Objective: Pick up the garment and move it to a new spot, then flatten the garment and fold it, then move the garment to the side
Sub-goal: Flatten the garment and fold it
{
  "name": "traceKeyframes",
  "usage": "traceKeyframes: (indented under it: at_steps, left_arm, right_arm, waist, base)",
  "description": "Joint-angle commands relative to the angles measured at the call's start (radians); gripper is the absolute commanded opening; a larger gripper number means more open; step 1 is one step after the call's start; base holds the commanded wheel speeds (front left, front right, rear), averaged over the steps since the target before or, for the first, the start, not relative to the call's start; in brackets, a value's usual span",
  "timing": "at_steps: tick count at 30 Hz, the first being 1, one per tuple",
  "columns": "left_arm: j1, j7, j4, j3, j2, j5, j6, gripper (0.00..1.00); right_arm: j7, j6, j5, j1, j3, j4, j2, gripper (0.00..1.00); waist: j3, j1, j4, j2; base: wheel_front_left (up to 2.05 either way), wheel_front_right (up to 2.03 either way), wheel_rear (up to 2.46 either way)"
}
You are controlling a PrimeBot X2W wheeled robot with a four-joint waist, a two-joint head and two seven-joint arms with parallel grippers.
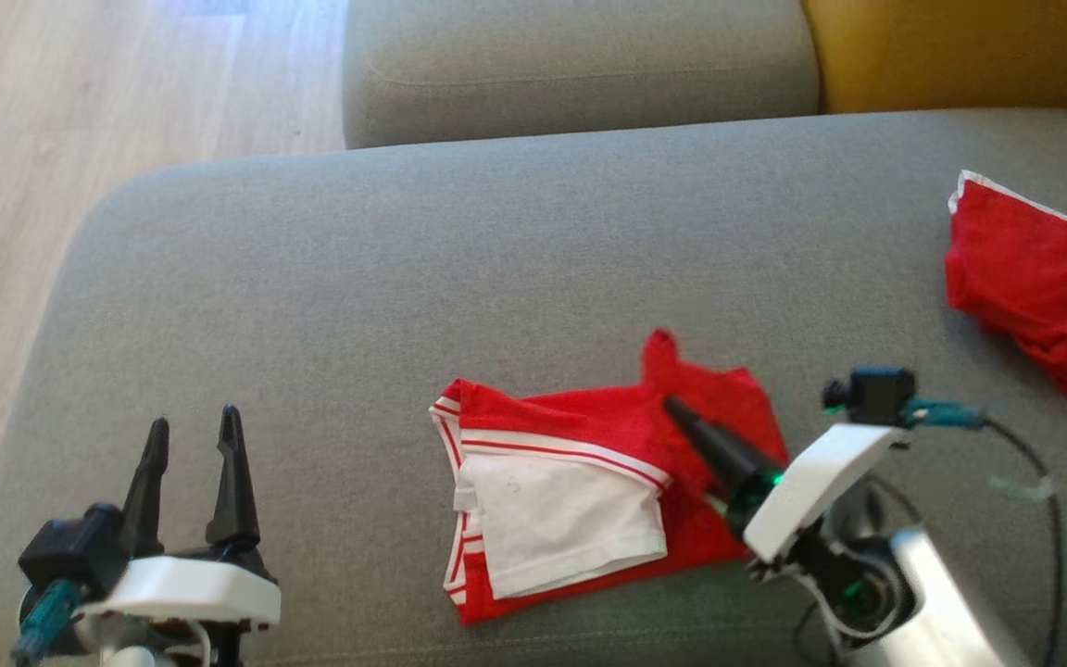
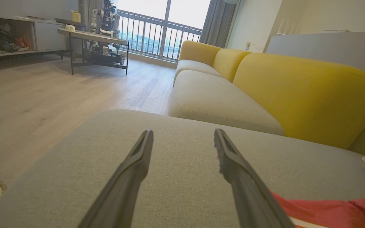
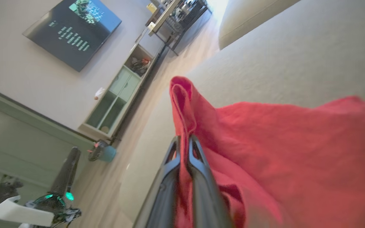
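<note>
**Red garment (image 1: 589, 482) pinched by the right gripper (image 1: 677, 409)**

Nearest the robot, the left gripper (image 1: 193, 431) sits at the front left of the grey cushion (image 1: 357, 278). Its two dark fingers are spread wide, with nothing between them and nothing touching them. The garment lies partly folded near the cushion's front edge, with a white panel trimmed in red stripes on top. The right gripper reaches in from the lower right. Its fingers are pressed together on a raised fold of red cloth at the garment's far right part, and the fold stands up past the fingertips. A second red cloth (image 1: 1034, 278) lies farther back by the cushion's right edge, well apart from the garment. Beyond that are another grey seat (image 1: 580, 65), a yellow backrest (image 1: 960, 46) and wood floor (image 1: 80, 111).
</note>
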Motion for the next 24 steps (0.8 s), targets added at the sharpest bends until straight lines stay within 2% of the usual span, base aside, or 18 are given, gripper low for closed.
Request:
traceKeyframes:
  at_steps: [1, 4, 7, 14, 21, 22, 23, 24]
  left_arm:
    - [-0.025, -0.006, -0.031, 0.03, 0.008, 0.005, 0.005, 1.0]
    - [-0.023, -0.006, -0.032, 0.025, 0.008, 0.005, 0.004, 1.0]
    - [-0.025, -0.006, -0.029, 0.023, 0.008, 0.009, 0.005, 1.0]
    - [-0.042, -0.006, -0.014, 0.016, 0.008, 0.007, 0.004, 1.0]
    - [-0.056, -0.006, 0.001, 0.008, 0.008, -0.005, 0.006, 1.0]
    - [-0.059, -0.006, 0.003, 0.008, 0.008, -0.005, 0.006, 1.0]
    - [-0.061, -0.006, 0.005, 0.007, 0.008, -0.005, 0.006, 1.0]
    - [-0.064, -0.006, 0.007, 0.007, 0.008, -0.005, 0.006, 1.0]
  right_arm:
    - [-0.01, 0.0, 0.038, -0.03, 0.044, -0.03, 0.009, 0.0]
    - [-0.042, 0.0, 0.109, -0.041, 0.12, 0.003, 0.009, 0.0]
    - [-0.101, 0.0, 0.12, -0.074, 0.19, 0.039, 0.009, 0.0]
    - [-0.231, 0.0, 0.203, -0.172, 0.304, 0.191, 0.009, 0.0]
    - [-0.31, 0.0, 0.305, -0.251, 0.427, 0.343, 0.009, 0.0]
    - [-0.316, 0.0, 0.316, -0.261, 0.445, 0.366, 0.009, 0.14]
    - [-0.323, 0.0, 0.327, -0.272, 0.465, 0.387, 0.009, 0.72]
    - [-0.33, 0.0, 0.344, -0.281, 0.482, 0.401, 0.009, 1.0]
  waist:
    - [-0.005, 0.0001, 0.011, 0.0]
    - [-0.003, 0.0001, 0.028, 0.0]
    - [0.003, 0.0001, 0.048, 0.0]
    - [0.042, 0.0001, 0.112, 0.0]
    - [0.079, 0.0001, 0.161, 0.0]
    - [0.082, 0.0001, 0.165, 0.0]
    - [0.085, 0.0001, 0.168, 0.0]
    - [0.087, 0.0001, 0.17, 0.0]
  base:
    - [0.0, 0.0, 0.0]
    - [0.0, 0.0, 0.0]
    - [0.0, 0.0, 0.0]
    - [0.0, 0.0, 0.0]
    - [0.0, 0.0, 0.0]
    - [0.0, 0.0, 0.0]
    - [0.0, 0.0, 0.0]
    - [0.0, 0.0, 0.0]
